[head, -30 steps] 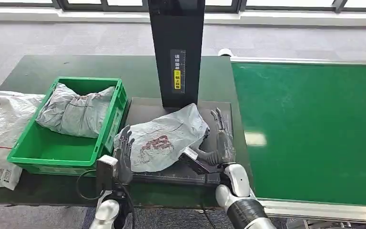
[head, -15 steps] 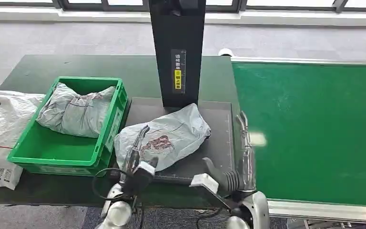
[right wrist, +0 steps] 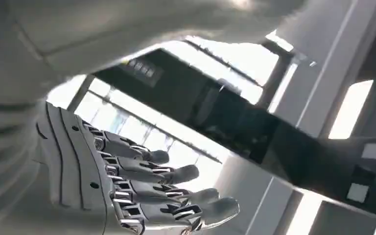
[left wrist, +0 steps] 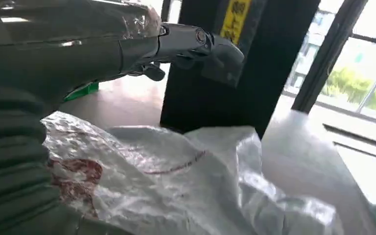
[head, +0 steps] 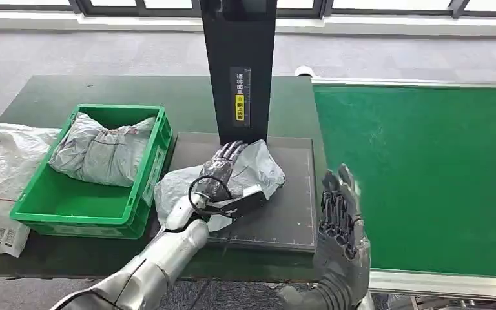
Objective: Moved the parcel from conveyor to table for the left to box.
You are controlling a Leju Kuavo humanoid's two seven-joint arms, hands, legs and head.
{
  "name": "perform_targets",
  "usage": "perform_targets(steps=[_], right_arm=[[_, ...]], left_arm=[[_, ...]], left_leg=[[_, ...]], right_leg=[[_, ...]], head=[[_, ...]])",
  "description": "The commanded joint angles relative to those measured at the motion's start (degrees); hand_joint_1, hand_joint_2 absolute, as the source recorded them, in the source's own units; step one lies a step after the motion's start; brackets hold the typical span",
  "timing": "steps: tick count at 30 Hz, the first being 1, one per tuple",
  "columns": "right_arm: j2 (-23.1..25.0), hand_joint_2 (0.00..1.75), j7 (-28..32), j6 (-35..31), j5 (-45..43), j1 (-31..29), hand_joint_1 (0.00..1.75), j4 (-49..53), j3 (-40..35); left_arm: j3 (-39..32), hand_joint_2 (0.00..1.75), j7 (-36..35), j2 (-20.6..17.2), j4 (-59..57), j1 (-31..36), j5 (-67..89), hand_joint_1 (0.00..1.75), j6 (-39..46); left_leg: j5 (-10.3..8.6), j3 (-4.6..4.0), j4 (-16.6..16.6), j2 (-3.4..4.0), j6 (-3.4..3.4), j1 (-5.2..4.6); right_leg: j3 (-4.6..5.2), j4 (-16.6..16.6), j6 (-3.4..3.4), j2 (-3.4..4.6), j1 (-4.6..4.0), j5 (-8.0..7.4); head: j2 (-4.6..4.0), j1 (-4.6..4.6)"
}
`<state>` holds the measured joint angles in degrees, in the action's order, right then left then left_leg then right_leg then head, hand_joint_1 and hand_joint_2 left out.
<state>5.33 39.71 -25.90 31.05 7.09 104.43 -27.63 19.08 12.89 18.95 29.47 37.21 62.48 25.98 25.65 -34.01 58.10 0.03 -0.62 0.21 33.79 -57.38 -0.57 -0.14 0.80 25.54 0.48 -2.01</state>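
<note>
grey parcel (head: 232, 184) lies on the dark mat (head: 284, 219) at the table's front edge, just right of the green crate (head: 145, 187) and below the black scanner post (head: 240, 71). left hand (head: 223, 165) is over the parcel, fingers stretched out flat, gripping nothing. right hand (head: 341, 210) is raised at the conveyor (head: 426, 174) edge, fingers apart, empty. second grey parcel (head: 103, 152) in the crate.

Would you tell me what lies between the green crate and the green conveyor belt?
In the head view, the dark mat lies between the crate and conveyor, bearing the grey parcel under the left hand.
</note>
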Motion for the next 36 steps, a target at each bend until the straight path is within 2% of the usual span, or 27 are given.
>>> perform_targets(steps=[1,3,5,6,16,17,19,26,29,36], right_arm=[[-2.27,1.75,0.29,1.03,-3.89,-8.89,0.00,-6.93,-3.00],[-2.49,1.75,0.29,0.73,-4.45,-9.72,0.00,-7.62,-3.35],[-2.01,1.75,0.29,1.27,-5.49,-11.26,0.00,-8.86,-3.11],[-0.83,1.75,0.29,2.13,-5.95,-12.58,0.00,-10.70,-1.77],[0.87,1.75,0.29,3.01,-5.58,-12.79,0.00,-11.37,0.33],[1.35,1.75,0.29,3.54,-5.25,-12.62,0.00,-11.25,0.98],[2.85,1.75,0.29,5.00,-3.78,-11.15,0.00,-9.36,2.72],[3.39,1.75,0.26,6.03,-2.87,-9.75,0.00,-7.57,3.35],[4.03,1.75,0.29,7.85,-1.53,-7.16,0.00,-5.67,4.29],[2.72,1.75,0.29,7.71,-1.98,-3.10,0.00,-1.90,4.08]], left_arm=[[7.13,1.75,-5.61,0.44,-13.72,8.85,4.16,0.00,-7.61],[6.89,1.75,-5.92,0.31,-13.64,8.66,4.28,0.00,-7.84],[6.63,1.75,-7.23,0.12,-14.37,9.02,4.53,0.00,-11.51],[5.89,1.75,-7.85,-0.33,-14.80,9.08,3.84,0.00,-16.28],[5.20,1.75,-7.22,-0.46,-15.17,9.15,3.48,0.00,-18.57],[4.85,1.75,-7.07,-0.48,-15.04,9.20,3.37,1.75,-18.39],[3.32,1.75,-6.30,-0.39,-14.76,9.60,2.66,1.75,-17.51],[2.49,1.75,-6.02,-0.45,-14.57,9.90,2.28,1.75,-17.59],[1.31,1.75,-5.40,-0.72,-14.15,9.82,2.40,1.75,-16.35],[-2.02,1.75,-3.32,-1.48,-12.34,10.04,2.39,1.75,-9.58]], left_leg=[[-0.03,0.02,-0.05,0.02,0.01,0.03],[-0.02,0.07,-0.09,0.04,0.00,0.02],[0.00,0.09,-0.07,0.12,0.00,0.03],[0.01,0.05,-0.03,0.09,0.00,0.04],[-0.05,0.12,-0.16,0.15,-0.02,0.03],[-0.03,0.08,-0.09,0.10,-0.02,0.03],[-0.05,0.08,-0.12,0.10,-0.03,0.06],[-0.02,0.02,-0.03,0.01,-0.03,0.03],[-0.04,0.07,-0.10,0.02,-0.02,0.04],[-0.01,0.00,-0.03,-0.02,-0.03,0.02]], right_leg=[[-0.03,0.08,0.02,0.04,-0.04,-0.05],[-0.09,0.12,0.03,0.05,-0.03,-0.05],[-0.07,0.10,0.04,0.14,-0.04,-0.05],[-0.04,0.06,0.03,0.12,-0.05,-0.03],[-0.09,0.13,0.04,0.16,-0.04,-0.08],[-0.07,0.08,0.03,0.12,-0.04,-0.05],[-0.08,0.12,0.04,0.12,-0.07,-0.08],[-0.02,0.01,0.03,0.03,-0.03,-0.01],[-0.07,0.08,0.04,0.04,-0.05,-0.03],[0.00,0.00,0.03,0.01,-0.03,0.01]], head=[[0.00,0.00],[0.00,0.00],[0.00,0.00],[0.00,0.00],[0.00,0.00],[0.00,0.00],[0.00,0.00],[0.00,0.00],[0.00,0.00],[0.00,0.00]])
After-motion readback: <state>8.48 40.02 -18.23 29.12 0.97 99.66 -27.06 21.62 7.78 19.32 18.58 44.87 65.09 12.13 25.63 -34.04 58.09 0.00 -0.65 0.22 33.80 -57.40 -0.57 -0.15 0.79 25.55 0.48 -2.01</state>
